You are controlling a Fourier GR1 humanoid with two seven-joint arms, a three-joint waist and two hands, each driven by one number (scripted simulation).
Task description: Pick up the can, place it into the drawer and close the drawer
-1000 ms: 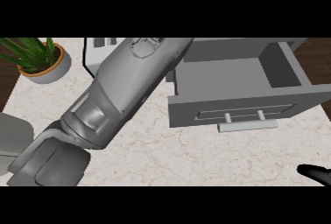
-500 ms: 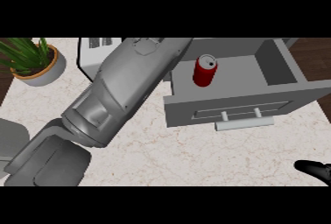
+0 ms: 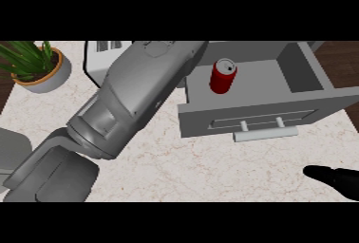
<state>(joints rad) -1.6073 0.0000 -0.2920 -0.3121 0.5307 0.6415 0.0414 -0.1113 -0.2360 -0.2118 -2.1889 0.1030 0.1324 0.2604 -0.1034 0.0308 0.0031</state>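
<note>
A red can [image 3: 223,77] stands upright inside the open grey drawer [image 3: 308,76], near its left side. The drawer's front panel [image 3: 210,116] with its pale bar handle [image 3: 263,134] faces me. My left forearm [image 3: 133,102] runs from the lower left up to the top edge, just left of the drawer; its hand is beyond the picture. Only a black part of my right hand [image 3: 335,179] shows at the lower right edge, below the drawer and apart from it.
A potted green plant [image 3: 36,66] stands at the top left. A white appliance [image 3: 105,53] sits behind my left forearm. Marble counter [image 3: 210,166] stretches in front of the drawer.
My left forearm has stayed in roughly the same place; the can now stands inside the drawer, which was empty before. The right hand has crept a little further into view.
</note>
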